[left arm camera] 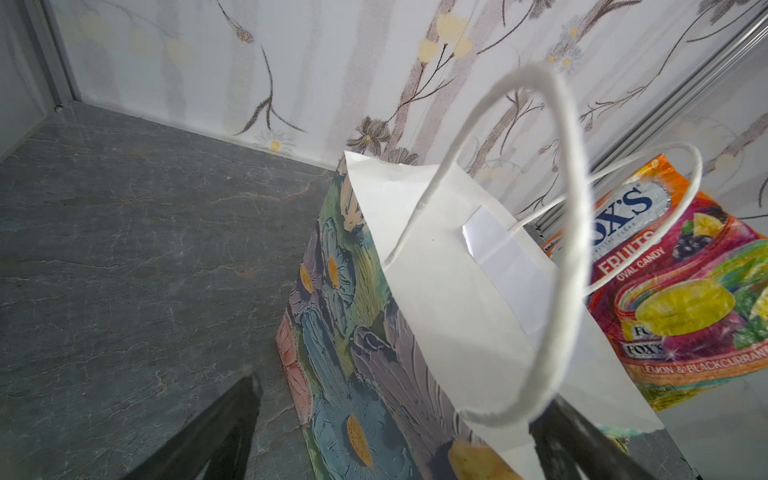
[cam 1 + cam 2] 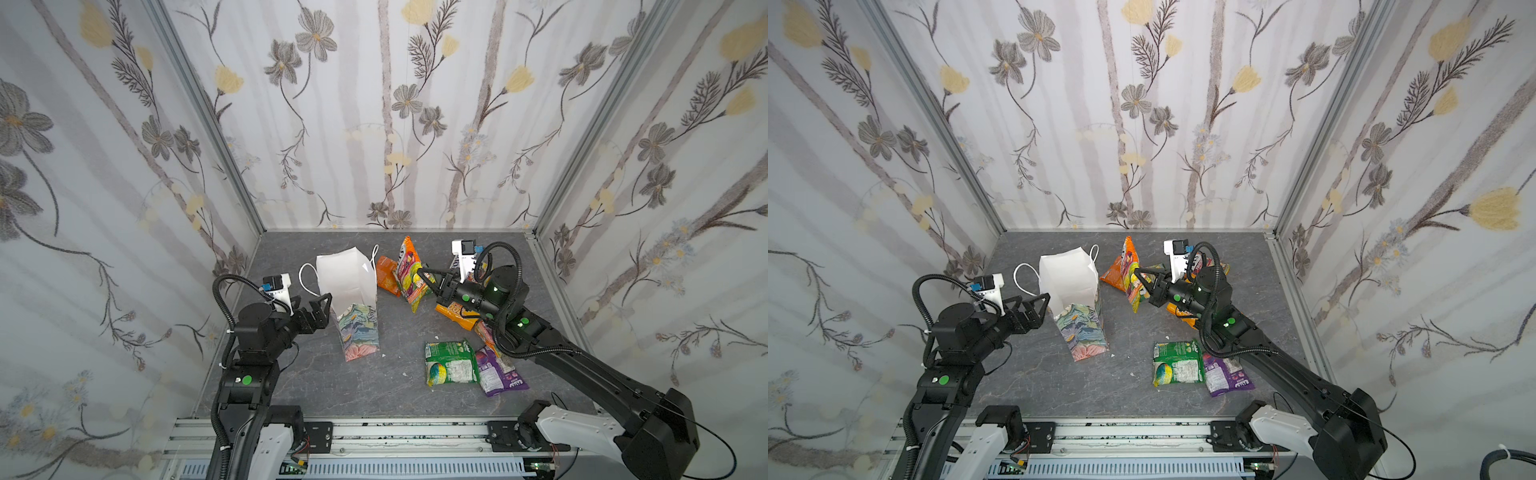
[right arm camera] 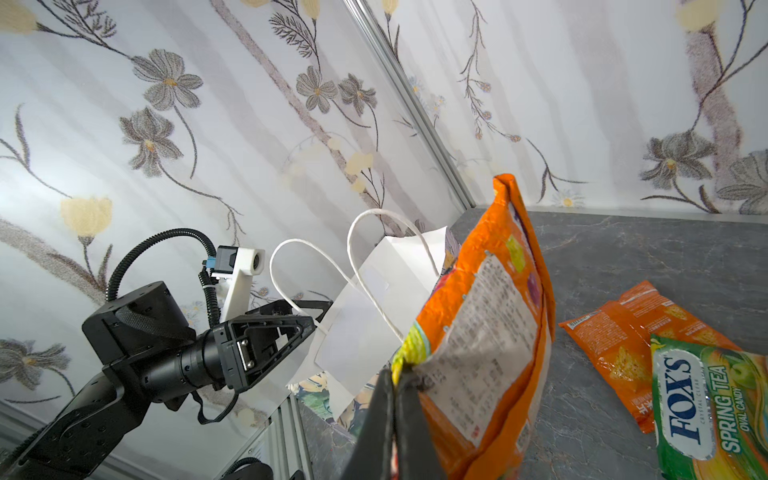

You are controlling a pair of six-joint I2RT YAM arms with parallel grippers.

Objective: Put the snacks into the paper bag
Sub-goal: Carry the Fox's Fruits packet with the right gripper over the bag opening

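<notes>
The right gripper (image 2: 421, 275) is clamped on an orange FOX'S Fruits packet (image 2: 407, 266), aloft beside the upright paper bag (image 2: 360, 332); the left gripper (image 2: 321, 302) gapes wide at its rim, empty.

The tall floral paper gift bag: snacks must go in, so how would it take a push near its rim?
The tall floral paper gift bag stands upright on a narrow base, so probably apt to tip or slide. Its thin white walls look creased, likely flexing inward. The looped white cord handles would probably flop.
</notes>
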